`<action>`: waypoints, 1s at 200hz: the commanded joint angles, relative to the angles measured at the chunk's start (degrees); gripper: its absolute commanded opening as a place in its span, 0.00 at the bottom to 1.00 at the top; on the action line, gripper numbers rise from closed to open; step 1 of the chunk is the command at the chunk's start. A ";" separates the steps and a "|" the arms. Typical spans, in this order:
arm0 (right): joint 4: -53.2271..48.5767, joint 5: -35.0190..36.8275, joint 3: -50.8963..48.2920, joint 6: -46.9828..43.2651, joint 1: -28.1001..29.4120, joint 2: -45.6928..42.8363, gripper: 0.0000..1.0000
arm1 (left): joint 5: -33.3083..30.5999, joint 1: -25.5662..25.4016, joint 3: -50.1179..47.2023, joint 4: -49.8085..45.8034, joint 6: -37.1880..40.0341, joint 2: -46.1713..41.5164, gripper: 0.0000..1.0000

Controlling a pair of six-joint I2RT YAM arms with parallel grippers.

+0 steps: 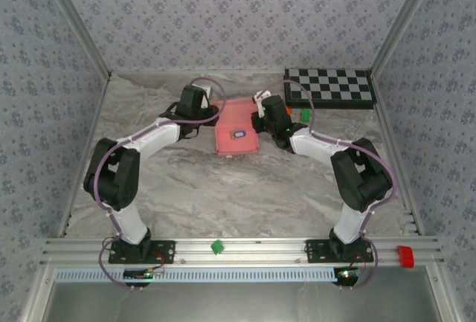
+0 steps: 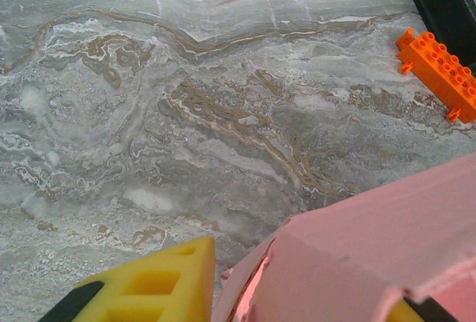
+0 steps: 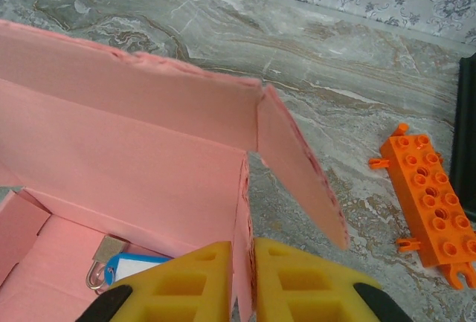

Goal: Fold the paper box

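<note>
Right pincer (image 3: pixel 244 285) straddles a side wall of the paper box (image 3: pixel 134 158), which sits open on the table (image 1: pixel 186 181) between both arms. Left pincer (image 2: pixel 297 288) straddles a flap; grip undetermined. Card judged light, thin, easily creased: hold walls near folds.

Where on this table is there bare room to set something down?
Bare table lies between the box and the near rail, and in the far left corner. It is crowded around the box and by the checkerboard and orange block.
</note>
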 commanded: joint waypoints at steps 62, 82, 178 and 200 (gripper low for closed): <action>-0.22 0.75 -0.36 2.74 0.66 -1.23 0.16 | 0.42 -0.29 -1.39 -1.61 -1.49 -3.08 0.10; 1.17 1.49 -1.25 3.99 1.05 -1.67 0.16 | 0.34 -0.54 -1.90 -0.98 -2.19 -3.54 0.09; 5.58 5.72 -4.36 6.92 3.38 -2.01 0.10 | -2.19 -2.76 -2.56 1.40 -2.41 -3.02 0.10; 6.40 6.57 -5.29 7.08 3.78 -2.36 0.10 | -3.13 -3.46 -3.01 1.89 -2.43 -3.16 0.10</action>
